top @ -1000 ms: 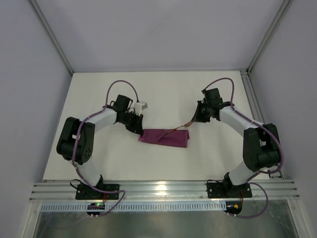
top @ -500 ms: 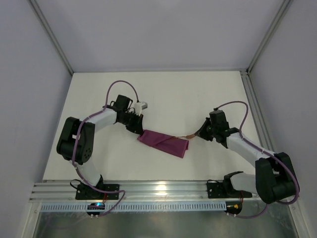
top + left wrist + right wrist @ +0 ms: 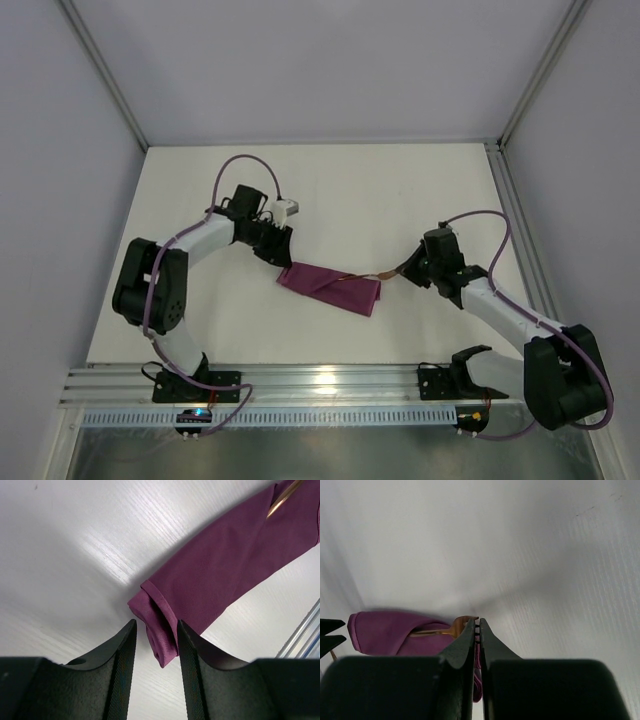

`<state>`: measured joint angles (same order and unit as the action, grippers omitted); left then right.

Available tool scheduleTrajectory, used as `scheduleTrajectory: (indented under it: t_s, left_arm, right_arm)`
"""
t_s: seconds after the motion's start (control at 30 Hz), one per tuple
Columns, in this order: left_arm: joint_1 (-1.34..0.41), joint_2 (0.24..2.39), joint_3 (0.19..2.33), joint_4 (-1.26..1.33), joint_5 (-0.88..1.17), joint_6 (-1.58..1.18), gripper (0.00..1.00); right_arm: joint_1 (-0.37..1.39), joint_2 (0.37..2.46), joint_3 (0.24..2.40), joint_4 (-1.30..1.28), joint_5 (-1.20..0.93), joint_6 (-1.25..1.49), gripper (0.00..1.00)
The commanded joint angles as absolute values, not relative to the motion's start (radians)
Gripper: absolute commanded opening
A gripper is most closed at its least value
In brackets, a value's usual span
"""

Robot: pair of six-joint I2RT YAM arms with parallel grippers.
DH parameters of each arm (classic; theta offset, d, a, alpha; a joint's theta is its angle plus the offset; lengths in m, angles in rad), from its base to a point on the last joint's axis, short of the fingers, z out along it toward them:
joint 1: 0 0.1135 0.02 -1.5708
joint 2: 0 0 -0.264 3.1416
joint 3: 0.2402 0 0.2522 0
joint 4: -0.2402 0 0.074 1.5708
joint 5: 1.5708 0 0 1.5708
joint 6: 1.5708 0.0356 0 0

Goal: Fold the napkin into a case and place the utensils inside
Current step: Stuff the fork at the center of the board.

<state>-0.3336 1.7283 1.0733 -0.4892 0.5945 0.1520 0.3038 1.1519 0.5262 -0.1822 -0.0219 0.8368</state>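
The case (image 3: 330, 290) lies flat on the white table (image 3: 350, 190), a narrow folded strip of maroon-purple cloth between the two arms, its long axis slanting so that the left end sits a little farther from the arm bases than the right end. At the case's left end the layers show as a rolled, doubled edge. One copper utensil (image 3: 455, 625) pokes out of the case's right end, lying along the top of the cloth and reaching past it onto the bare table. The right gripper (image 3: 477, 623) is just beside that right end of the case, its jaws pressed together on the tip of the utensil, clear of the cloth. The left gripper (image 3: 156, 625) is at the case's left end with its jaws spread, one finger (image 3: 125, 652) on either side of the folded corner; a strip of table shows between this finger and the cloth, while the other finger is right against it
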Motion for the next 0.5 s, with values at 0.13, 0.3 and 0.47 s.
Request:
scheduleTrajectory:
  t_s: [0.13,0.3,0.47]
  left_arm:
    - [-0.331,1.724,1.085,-0.551,0.656,0.195,0.42]
    - [-0.333,1.752,1.089,-0.564,0.676,0.195,0.4]
    - [-0.333,1.776,1.083,-0.572,0.716,0.192,0.27]
  right_arm:
    - [0.316,1.0,0.418,-0.15,0.071,0.959,0.04]
    - [0.383,0.93,0.361,-0.144,0.155,1.066,0.04]
    - [0.448,0.872,0.322,-0.14,0.224,1.163,0.04]
